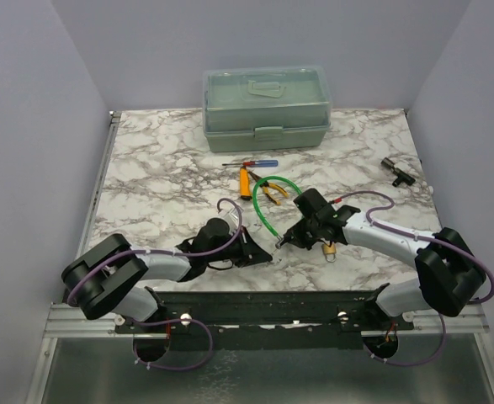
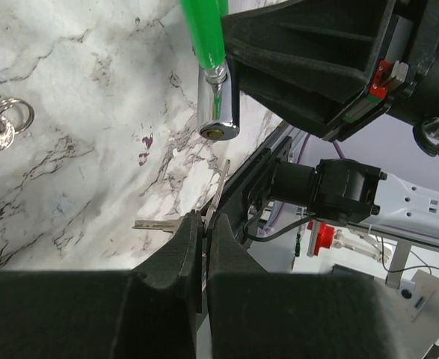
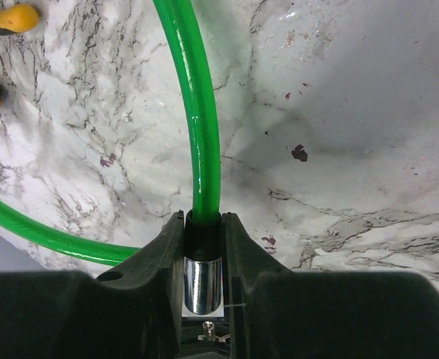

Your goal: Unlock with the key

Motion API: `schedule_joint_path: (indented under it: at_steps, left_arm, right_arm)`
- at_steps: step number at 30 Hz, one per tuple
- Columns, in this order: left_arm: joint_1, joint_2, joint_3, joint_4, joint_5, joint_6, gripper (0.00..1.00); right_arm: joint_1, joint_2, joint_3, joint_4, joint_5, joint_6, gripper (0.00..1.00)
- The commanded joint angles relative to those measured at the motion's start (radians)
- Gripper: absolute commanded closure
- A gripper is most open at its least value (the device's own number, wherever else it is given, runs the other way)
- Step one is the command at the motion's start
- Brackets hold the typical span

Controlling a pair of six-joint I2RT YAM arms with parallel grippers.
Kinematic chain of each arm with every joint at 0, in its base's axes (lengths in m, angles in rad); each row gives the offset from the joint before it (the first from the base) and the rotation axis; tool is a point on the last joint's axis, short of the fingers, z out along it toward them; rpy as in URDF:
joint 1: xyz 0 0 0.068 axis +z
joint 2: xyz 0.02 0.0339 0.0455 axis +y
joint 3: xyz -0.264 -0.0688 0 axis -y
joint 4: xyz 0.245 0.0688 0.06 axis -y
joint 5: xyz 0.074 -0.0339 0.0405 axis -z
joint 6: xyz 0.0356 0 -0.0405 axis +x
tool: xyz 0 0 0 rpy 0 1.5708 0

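The key (image 2: 154, 224) is a small flat silver piece pinched in my left gripper (image 2: 203, 217), which is shut on it. Its blade sticks out sideways, and a thin metal edge (image 2: 221, 183) rises from between the fingertips. It points toward the keyhole face of a chrome lock cylinder (image 2: 218, 105) on a green cable (image 3: 203, 134), a short gap below it. My right gripper (image 3: 203, 221) is shut on that cylinder (image 3: 202, 284) and holds it above the marble table (image 1: 162, 168). In the top view the two grippers meet near the table's front, left (image 1: 262, 252) and right (image 1: 287, 240).
A green toolbox (image 1: 266, 108) stands at the back. A red-and-blue screwdriver (image 1: 251, 163), an orange tool (image 1: 244, 181) and yellow pliers (image 1: 272, 192) lie near the cable loop. A small brass piece (image 1: 329, 249) lies under my right arm. A metal ring (image 2: 10, 116) lies nearby. A black part (image 1: 395, 170) lies far right.
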Motion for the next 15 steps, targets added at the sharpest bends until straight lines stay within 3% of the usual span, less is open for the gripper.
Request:
schedule_joint_path:
  at_steps: [1, 15]
  left_arm:
    - [-0.005, 0.035, 0.036, 0.041, 0.011, 0.001, 1.0]
    - [-0.004, 0.067, 0.052, 0.05, 0.0, 0.013, 1.0]
  right_arm:
    - [0.005, -0.032, -0.009, 0.04, -0.012, -0.011, 1.0]
    - [0.006, -0.042, -0.005, 0.03, -0.008, -0.012, 1.0]
